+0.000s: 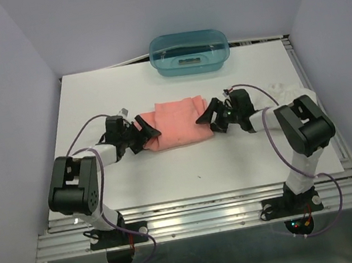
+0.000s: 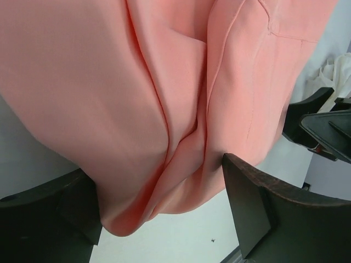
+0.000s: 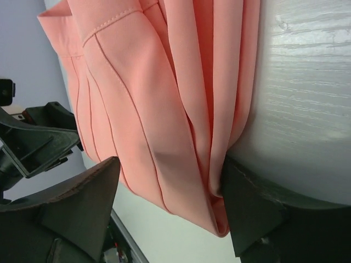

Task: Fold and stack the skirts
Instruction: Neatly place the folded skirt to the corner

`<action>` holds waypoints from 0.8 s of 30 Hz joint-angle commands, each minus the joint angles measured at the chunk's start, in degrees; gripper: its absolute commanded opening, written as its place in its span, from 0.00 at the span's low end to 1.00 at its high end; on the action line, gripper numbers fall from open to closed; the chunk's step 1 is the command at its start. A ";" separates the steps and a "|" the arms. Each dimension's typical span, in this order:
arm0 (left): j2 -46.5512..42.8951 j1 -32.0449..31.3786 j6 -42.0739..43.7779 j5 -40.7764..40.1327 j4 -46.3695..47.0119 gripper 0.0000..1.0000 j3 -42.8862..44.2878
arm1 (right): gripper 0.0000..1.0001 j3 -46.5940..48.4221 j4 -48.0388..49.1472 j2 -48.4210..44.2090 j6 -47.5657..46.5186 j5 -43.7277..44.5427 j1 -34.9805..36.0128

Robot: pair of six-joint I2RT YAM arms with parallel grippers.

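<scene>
Open tabletop point(image 1: 189, 170) fronts the salmon skirt point(image 1: 176, 124); left gripper point(image 1: 147, 135) and right gripper point(image 1: 209, 118) straddle its side edges, jaws unclenched.

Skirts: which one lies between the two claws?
The pink skirt, with the left claw and right claw at its ends. The white skirt lies bunched far off to the right.
</scene>
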 commanded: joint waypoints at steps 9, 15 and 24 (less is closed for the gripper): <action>3.61 -5.45 0.09 -0.88 2.41 0.72 2.85 | 0.55 0.23 -10.76 3.53 -7.10 10.85 3.78; 4.84 -7.47 0.79 -1.41 2.76 0.46 4.34 | 0.27 2.51 -11.99 3.62 -11.22 12.25 5.70; 9.67 -11.43 10.27 -5.87 -8.83 0.00 16.90 | 0.01 16.31 -26.93 4.15 -25.55 26.04 8.17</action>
